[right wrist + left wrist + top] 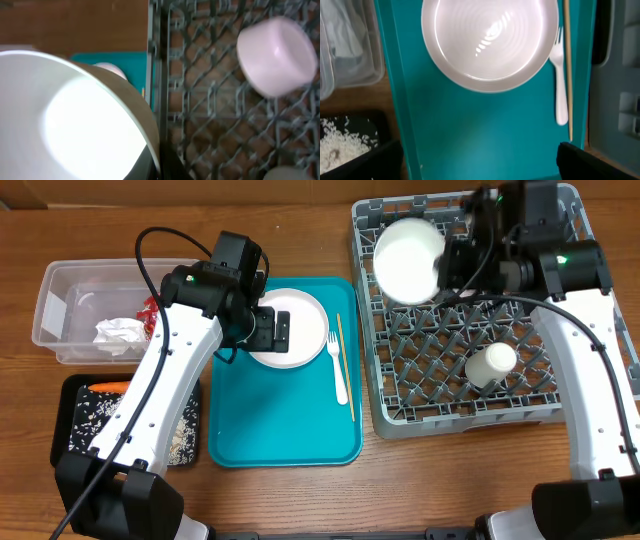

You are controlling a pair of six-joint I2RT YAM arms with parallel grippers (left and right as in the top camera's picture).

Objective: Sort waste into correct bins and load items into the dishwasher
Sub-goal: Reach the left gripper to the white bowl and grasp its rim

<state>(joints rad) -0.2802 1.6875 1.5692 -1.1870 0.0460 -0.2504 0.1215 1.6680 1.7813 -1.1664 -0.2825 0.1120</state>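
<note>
The right tool (447, 268) is shut tight on a white bowl (408, 258). It holds the bowl over the upper left corner of the grey rack (560, 418). A small cup (492, 364) lies in the rack, on the right of the frame. The left tool (276, 330) is wide open over the left edge of the white plate (305, 315). The plate sits on the teal tray (280, 430) in the middle. A fork (338, 375) and a stick (339, 325) lie just right of the plate.
</note>
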